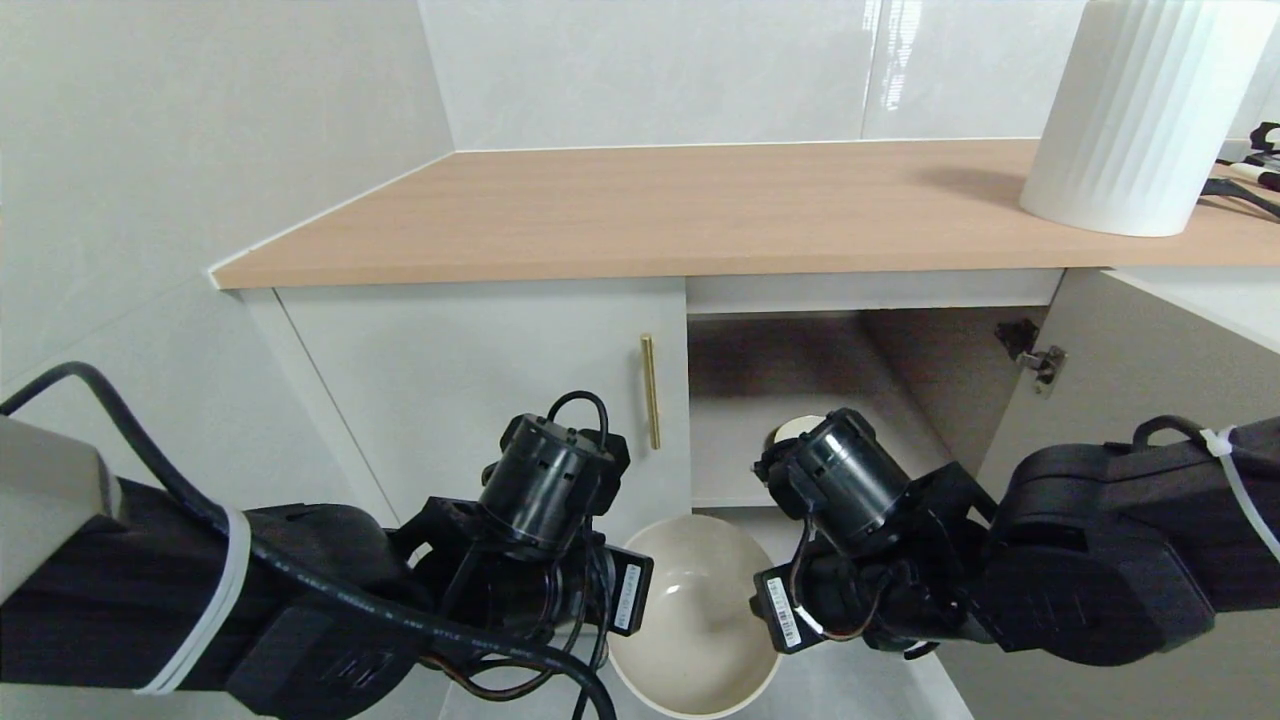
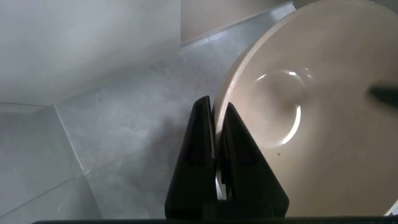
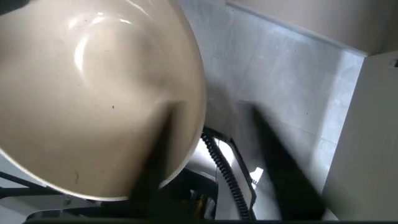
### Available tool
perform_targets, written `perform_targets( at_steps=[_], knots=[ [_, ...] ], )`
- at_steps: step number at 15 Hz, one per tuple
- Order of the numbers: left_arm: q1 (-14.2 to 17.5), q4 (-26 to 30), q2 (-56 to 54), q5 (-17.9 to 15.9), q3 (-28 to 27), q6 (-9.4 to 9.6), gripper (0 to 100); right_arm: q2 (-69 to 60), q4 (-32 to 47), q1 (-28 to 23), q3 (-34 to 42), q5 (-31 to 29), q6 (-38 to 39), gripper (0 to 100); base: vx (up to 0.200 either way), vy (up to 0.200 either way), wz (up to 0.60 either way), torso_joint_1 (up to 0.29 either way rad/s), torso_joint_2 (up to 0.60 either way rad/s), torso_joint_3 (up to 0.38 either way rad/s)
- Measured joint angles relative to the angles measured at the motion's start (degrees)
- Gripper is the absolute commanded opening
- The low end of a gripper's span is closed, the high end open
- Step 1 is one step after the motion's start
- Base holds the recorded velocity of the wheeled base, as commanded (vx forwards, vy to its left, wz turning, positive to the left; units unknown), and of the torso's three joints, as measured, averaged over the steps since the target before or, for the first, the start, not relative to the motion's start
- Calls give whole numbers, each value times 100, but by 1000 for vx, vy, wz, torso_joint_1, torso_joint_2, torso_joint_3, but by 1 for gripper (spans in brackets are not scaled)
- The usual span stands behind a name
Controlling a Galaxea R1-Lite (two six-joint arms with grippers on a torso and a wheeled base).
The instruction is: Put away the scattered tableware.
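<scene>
While the left gripper [image 2: 216,115] is clamped tight on the bowl's [image 2: 311,124] rim, one finger inside and one outside, the bowl hangs low between both arms, over grey floor tiles [image 2: 124,137]

Bowl is cream, inside facing up toward the head camera, not resting on anything I can see

Right gripper [image 3: 211,137]: jaws spread wide, straddling the opposite side of the rim. One finger sits over the bowl's inside, the other outside it. Both fingers are blurred, so can't tell if either touches the bowl

Head view puts the bowl between the two wrists, just in front of the cabinet's [image 1: 870,290] open half

Cabinet behind:
- left door [image 1: 470,400] closed, brass handle [image 1: 650,392] upright near its inner edge
- right door [image 1: 1130,380] swung open, hinge [image 1: 1035,360] showing at the top
- shelf [image 1: 740,450] inside, with a pale round thing [image 1: 795,430] on it, mostly hidden behind the right wrist; can't tell what it is

Above that, wood counter [image 1: 650,210] runs across, with a white ribbed vase [image 1: 1140,110] standing at its right end. Some dark items [image 1: 1250,170] lie just past the vase at the frame edge, too cut off to identify

Pale tiled wall [image 1: 650,70] behind the counter
</scene>
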Motion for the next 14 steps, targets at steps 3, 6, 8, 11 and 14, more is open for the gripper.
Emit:
perform_targets(
  at_steps=[3, 6, 8, 11, 14],
  knots=[
    [-1, -2, 2, -5, 7, -2, 0, 17, -17, 4, 0, -9, 9, 0, 0, 0, 0, 0, 0, 0],
    [0, -2, 11, -2, 11, 2, 0, 23, -5, 15, 6, -43, 4, 0, 0, 0, 0, 0, 0, 0],
    [0, 2, 11, -6, 30, 22, 100, 23, -2, 17, 11, -51, 1, 0, 0, 0, 0, 0, 0, 0],
    [11, -6, 4, 13, 50, 15, 100, 26, 27, 17, 22, -110, 0, 0, 0, 0, 0, 0, 0, 0],
    [27, -110, -27, 154, 50, 13, 100, 52, -2, -50, -11, -119, 213, 0, 0, 0, 0, 0, 0, 0]
  ],
)
